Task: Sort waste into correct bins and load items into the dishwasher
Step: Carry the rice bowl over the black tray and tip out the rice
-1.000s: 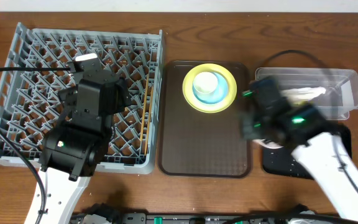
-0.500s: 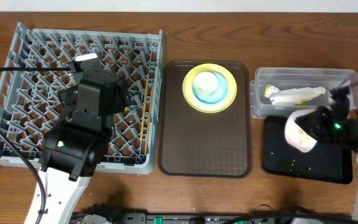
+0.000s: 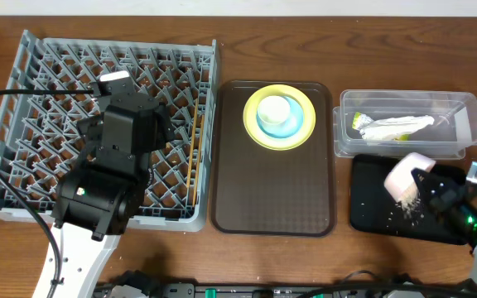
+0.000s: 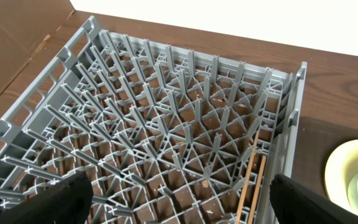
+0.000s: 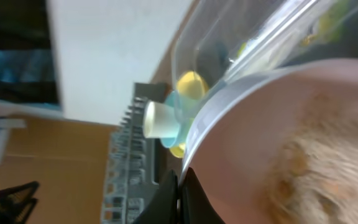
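The right pincer is clamped on the rim of the white bowl. The bowl hangs right over the black tray, tipped hard over with its mouth facing down at the tray. Rice scraps dot the tray underneath, and the wrist view shows more clinging inside the bowl.

The clear tub sits just behind the black tray, with the wrapper and napkin lying lengthwise in it. Nothing's blocking the bowl.

Just left of the black tray is the brown serving tray, carrying the plate, blue bowl and cup, all stacked.

Far left of the black tray is the rack. The chopsticks lie along its right wall, long axis front to back. The left pincer hovers over the rack, fingers spread wide, holding nothing.
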Robot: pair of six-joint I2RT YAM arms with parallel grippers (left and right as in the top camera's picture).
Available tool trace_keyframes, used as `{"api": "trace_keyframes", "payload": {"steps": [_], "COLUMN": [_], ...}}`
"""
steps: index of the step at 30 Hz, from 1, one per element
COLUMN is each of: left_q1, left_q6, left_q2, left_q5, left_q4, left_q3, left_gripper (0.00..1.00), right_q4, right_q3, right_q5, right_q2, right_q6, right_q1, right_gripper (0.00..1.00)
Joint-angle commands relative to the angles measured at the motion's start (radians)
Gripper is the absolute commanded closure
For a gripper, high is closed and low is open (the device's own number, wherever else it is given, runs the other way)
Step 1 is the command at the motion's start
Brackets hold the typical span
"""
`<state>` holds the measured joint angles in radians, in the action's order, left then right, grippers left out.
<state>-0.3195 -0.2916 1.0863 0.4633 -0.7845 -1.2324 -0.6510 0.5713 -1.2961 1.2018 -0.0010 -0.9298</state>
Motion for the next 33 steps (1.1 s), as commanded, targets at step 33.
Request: {"api": "trace_keyframes", "payload": {"steps": [33], "left_q1": [0.004], "left_q6": [-0.009], "left_q2": [-0.009], "left_q5": [0.02], "left_q4": [0.0], "left_q3": [-0.017], "left_gripper": [0.06], "right_q4": [0.282], "right_q3": [-0.066], "right_q5": [-0.25], "right_q2": [0.01], "right_q6": [0.417], "right_q1": [-0.127], "right_gripper": [0.99]}}
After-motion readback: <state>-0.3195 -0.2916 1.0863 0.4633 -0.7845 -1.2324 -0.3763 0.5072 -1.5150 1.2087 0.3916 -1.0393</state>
